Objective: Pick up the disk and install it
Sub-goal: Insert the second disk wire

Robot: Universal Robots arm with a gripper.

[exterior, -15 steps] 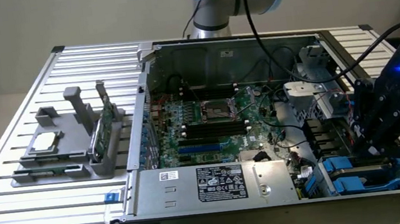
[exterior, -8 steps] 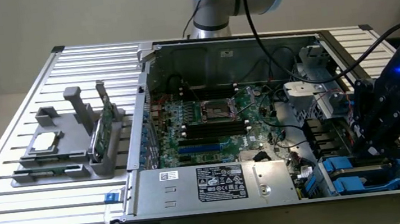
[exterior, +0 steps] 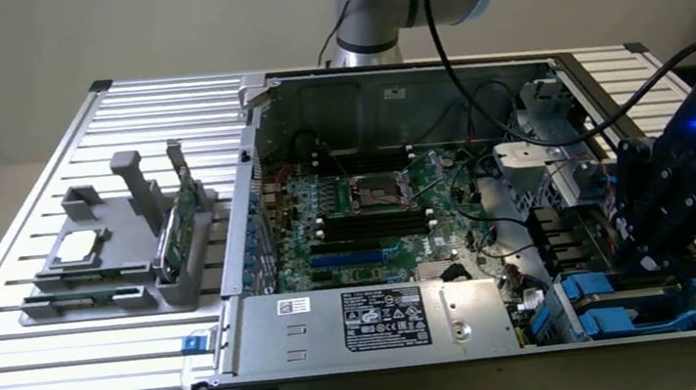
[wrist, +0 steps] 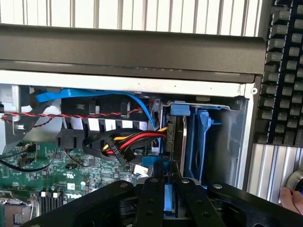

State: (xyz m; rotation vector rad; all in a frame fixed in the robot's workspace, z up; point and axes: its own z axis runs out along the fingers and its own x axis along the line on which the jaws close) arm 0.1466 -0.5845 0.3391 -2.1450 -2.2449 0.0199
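In the wrist view the disk (wrist: 171, 135) stands on edge in the drive bay (wrist: 232, 137) at a corner of the open computer case, its blue carrier showing at the far end and between my fingers. My gripper (wrist: 168, 176) is opening at the disk's near edge, one black finger (wrist: 151, 198) on each side. In the exterior view my gripper (exterior: 654, 254) hangs low over that bay at the case's right front corner and hides the disk there.
Another blue carrier (wrist: 204, 137) sits in the neighbouring slot, and more blue carriers (exterior: 597, 309) show in the bay. Power cables (wrist: 120, 144) and the motherboard (exterior: 364, 213) lie close beside it. A grey fixture (exterior: 113, 261) holds a chip and a green card. A keyboard (wrist: 284, 71) lies outside the case.
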